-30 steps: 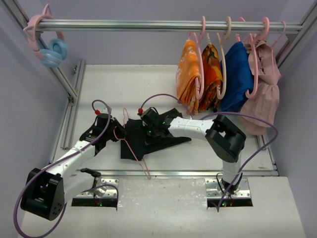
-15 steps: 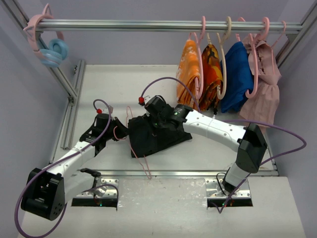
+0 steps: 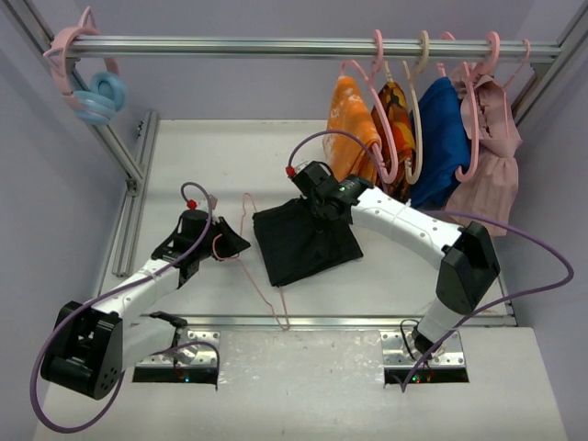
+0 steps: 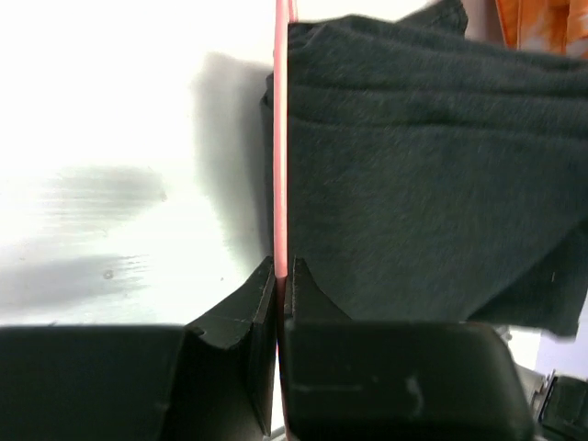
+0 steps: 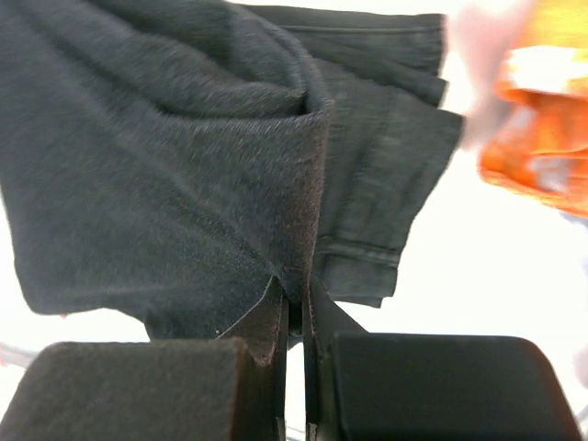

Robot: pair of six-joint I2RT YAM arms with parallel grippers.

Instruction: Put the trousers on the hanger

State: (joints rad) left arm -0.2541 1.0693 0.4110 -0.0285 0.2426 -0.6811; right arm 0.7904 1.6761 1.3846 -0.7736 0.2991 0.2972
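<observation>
The black trousers (image 3: 308,243) lie folded on the middle of the table, partly lifted. My right gripper (image 3: 317,204) is shut on a fold at their top edge. In the right wrist view, cloth from the trousers (image 5: 165,165) is pinched in that gripper (image 5: 296,292). The thin pink hanger (image 3: 266,296) lies slanted just left of the trousers, with its hook pointing left. My left gripper (image 3: 227,246) is shut on its wire. The left wrist view shows the hanger wire (image 4: 281,138) running straight out of that gripper (image 4: 281,272), along the left edge of the trousers (image 4: 432,175).
A metal rail (image 3: 276,46) crosses the back. Orange patterned cloths (image 3: 354,138), a blue garment (image 3: 441,138) and a pink garment (image 3: 491,165) hang from its right part, close behind my right arm. A pale blue ring (image 3: 99,96) hangs at its left end. A frame post (image 3: 115,152) slants down on the left.
My right arm has stretched out and carried the trousers right and toward the back. More of the hanger wire shows. The left gripper has barely moved.
</observation>
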